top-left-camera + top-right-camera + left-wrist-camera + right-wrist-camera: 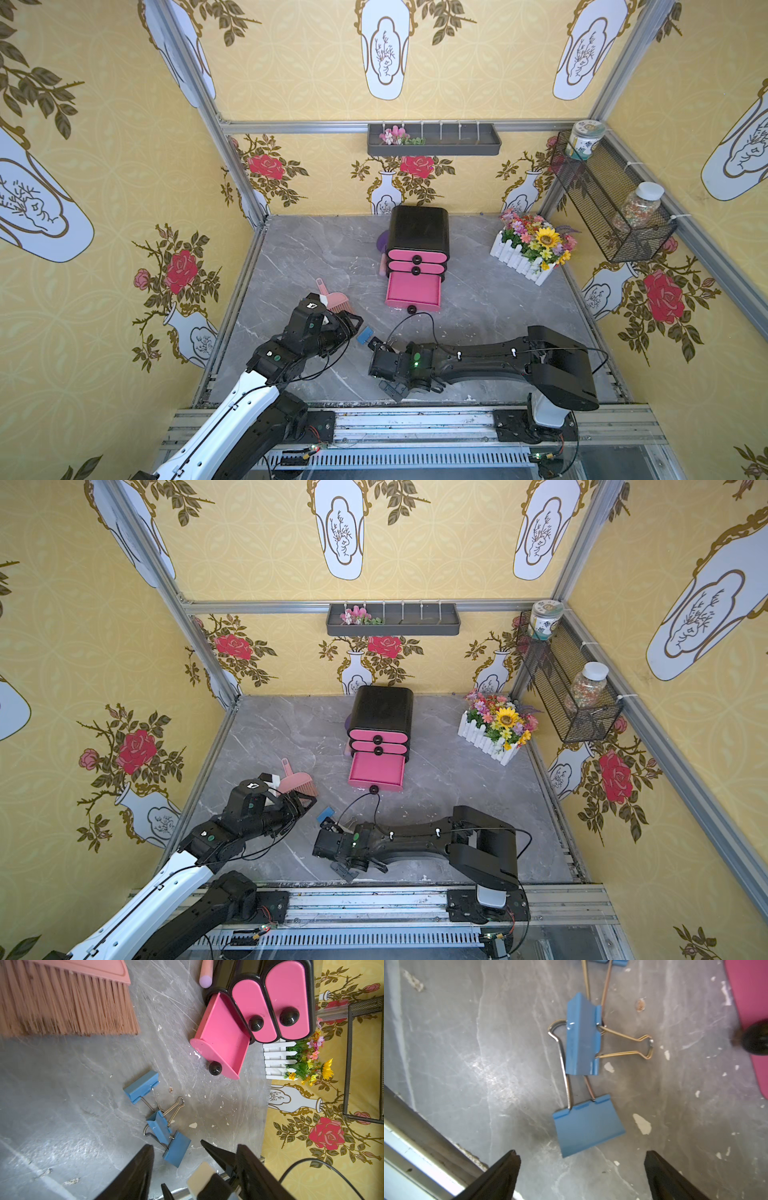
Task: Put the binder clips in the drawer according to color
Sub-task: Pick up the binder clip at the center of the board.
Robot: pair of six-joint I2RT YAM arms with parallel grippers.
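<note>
Three blue binder clips lie in a chain on the grey table, their wire handles tangled: (141,1086), (159,1126), (176,1152). In both top views only one blue clip (365,334) (325,813) shows between the arms. My right gripper (581,1153) (374,341) stands open just short of the nearest clip (588,1126). My left gripper (194,1146) (357,322) is open, holds nothing, and hovers close beside that clip. The drawer cabinet (417,232) stands at the back. Its bottom pink drawer (413,289) (222,1043) is pulled out and bare inside.
A pink hand brush (338,303) (62,1001) lies right behind my left gripper. A white fenced flower box (528,245) stands at the back right. A purple item (382,241) lies left of the cabinet. The right arm's black cable (411,320) loops near the open drawer's knob.
</note>
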